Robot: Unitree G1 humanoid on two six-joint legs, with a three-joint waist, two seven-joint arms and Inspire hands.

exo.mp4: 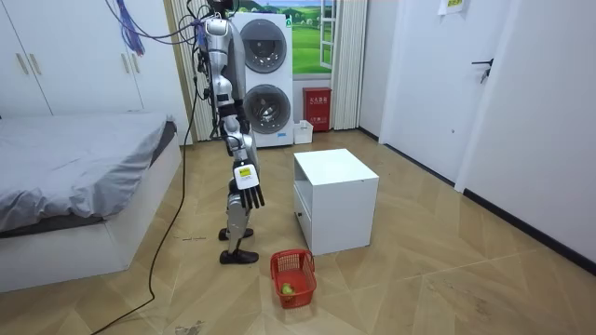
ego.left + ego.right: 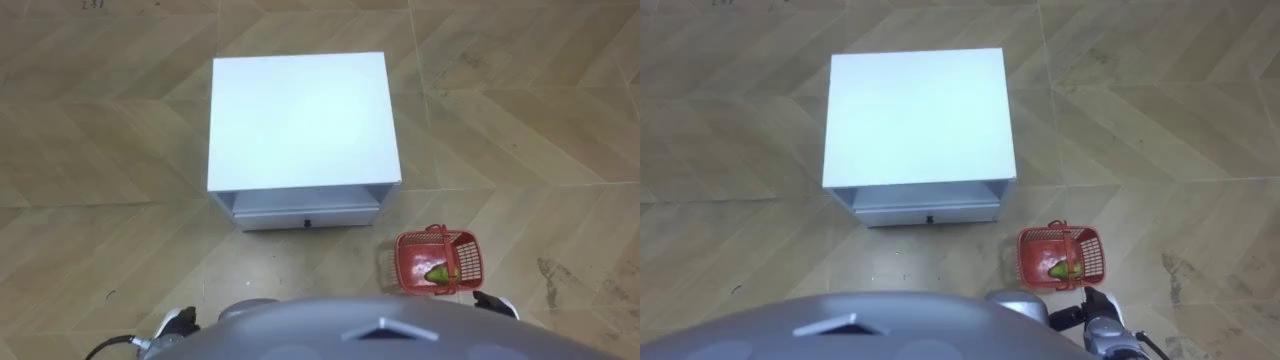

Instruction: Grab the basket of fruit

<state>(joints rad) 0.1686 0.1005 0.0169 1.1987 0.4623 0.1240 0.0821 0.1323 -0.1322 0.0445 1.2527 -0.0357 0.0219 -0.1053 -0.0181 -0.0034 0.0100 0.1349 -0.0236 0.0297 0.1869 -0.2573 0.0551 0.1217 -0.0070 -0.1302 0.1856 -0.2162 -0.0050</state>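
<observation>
Fruit basket (image 2: 437, 262): sitting on the floor (image 2: 100, 250), just beside the front right corner of the white cabinet (image 2: 300, 120), low to the robot's right and carrying a green fruit (image 2: 437, 273). Standing upright facing the cabinet, not yet bending. Hanging the right hand (image 1: 248, 194) beside the thigh, fingers straight and loose, holding nothing, well above the basket. Judging the step as approach, with reaching not yet begun. Needing next a deep bend toward the right, bringing the hand down to the handle (image 2: 435, 240), probably arching across the basket's middle, then curling fingers round it and lifting level.
</observation>
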